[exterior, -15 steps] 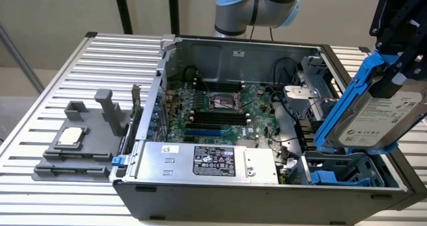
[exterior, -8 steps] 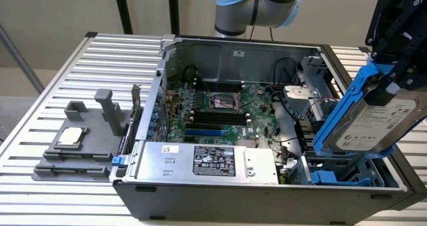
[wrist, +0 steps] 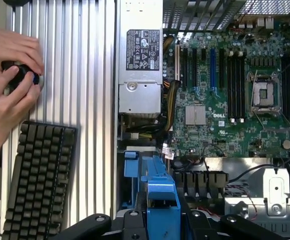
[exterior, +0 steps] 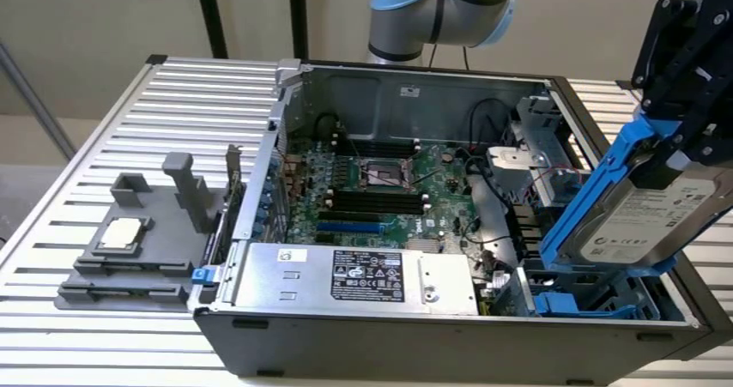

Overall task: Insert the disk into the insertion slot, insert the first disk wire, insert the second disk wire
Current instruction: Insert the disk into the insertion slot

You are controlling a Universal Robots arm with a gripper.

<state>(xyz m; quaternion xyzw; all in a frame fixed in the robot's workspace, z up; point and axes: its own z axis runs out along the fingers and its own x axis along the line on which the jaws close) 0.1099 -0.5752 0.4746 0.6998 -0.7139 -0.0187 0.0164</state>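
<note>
My gripper (exterior: 678,166) is shut on the disk (exterior: 647,220), a silver hard drive with a white label clipped in a blue carrier frame (exterior: 596,185). The disk hangs tilted over the front corner of the open computer case on the exterior view's right, its lower end close above the insertion slot (exterior: 584,303), a bay with blue tabs. In the wrist view the blue carrier (wrist: 161,192) sits between my black fingers (wrist: 129,225). Thin cables (exterior: 550,177) run beside the drive cage; I cannot tell which are the disk wires.
Inside the case lie the motherboard (exterior: 378,190) and a silver power-supply box (exterior: 355,275). A grey stand with a chip (exterior: 126,241) rests on the slatted table (exterior: 195,95). A person's hands (wrist: 9,75) hold a black controller beside a keyboard (wrist: 39,180).
</note>
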